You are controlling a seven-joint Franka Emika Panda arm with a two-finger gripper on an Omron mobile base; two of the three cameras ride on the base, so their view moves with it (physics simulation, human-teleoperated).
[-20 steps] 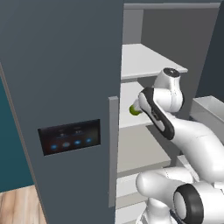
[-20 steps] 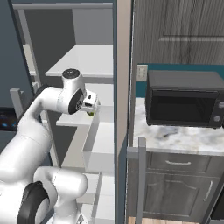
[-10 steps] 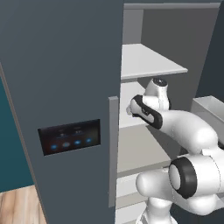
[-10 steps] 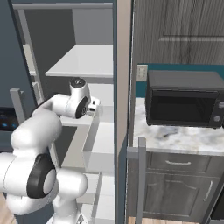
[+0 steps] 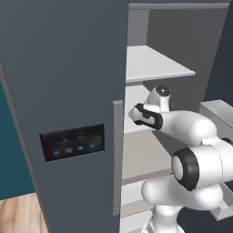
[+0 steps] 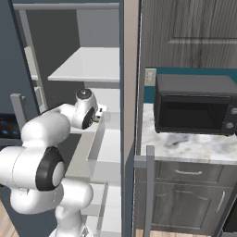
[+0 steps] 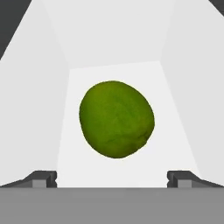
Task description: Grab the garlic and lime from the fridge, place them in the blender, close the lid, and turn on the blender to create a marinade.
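Left base view, left to right: the fridge (image 5: 68,91) shows its closed grey door with a dark panel (image 5: 73,143) of blue lights and a long vertical handle (image 5: 117,157). To the right the open compartment shows pale shelves (image 5: 154,63). The arm reaches into it at mid height, evidently to collect produce.

Right base view: the arm enters the same compartment from the left; right of the fridge wall a microwave (image 6: 194,104) stands on the marble counter (image 6: 185,143), well apart from the work.

Hand view: the claw (image 7: 112,177) has its jaws fully apart, one tip at either lower corner, clamped on nothing. The lime (image 7: 116,119) lies centred between and beyond them on a white shelf floor, with white walls on either side. This alignment suggests a straight approach for a grasp. The lime is round, slightly lopsided, yellow-green, faintly mottled, apparently intact. Contact with the tips is not evident.
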